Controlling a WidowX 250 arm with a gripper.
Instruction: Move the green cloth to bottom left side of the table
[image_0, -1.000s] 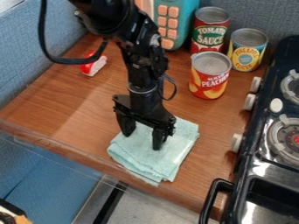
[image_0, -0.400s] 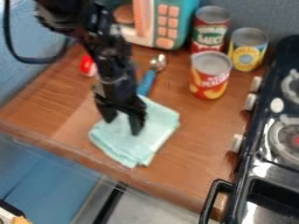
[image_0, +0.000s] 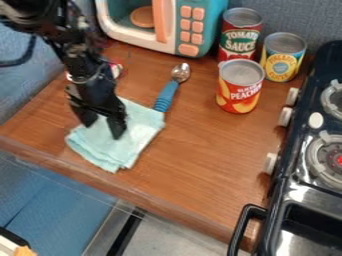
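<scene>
In the camera view, the green cloth (image_0: 110, 150) has been slid farther leftward from the stove (image_0: 294, 186) along the table (image_0: 194, 160), together with the gripper (image_0: 103, 128). In the earlier frames both were seen closer to the stove. The cloth is now found well apart from the stove, on its left, lying folded with its layers slightly fanned.

The gripper's two fingers are held clearly apart, their tips set down on the cloth. No fold can be made out as pinched between them, so the cloth seems to have been dragged by pressure rather than gripped.

The blue-handled spoon (image_0: 166, 96), left of the stove, has been brought fully into sight as the arm moved off it.

The task is judged to be mostly done. A little more sliding away from the stove may be wanted, with light, even pressure; if pressed unevenly, the cloth could be bunched or slipped over.
</scene>
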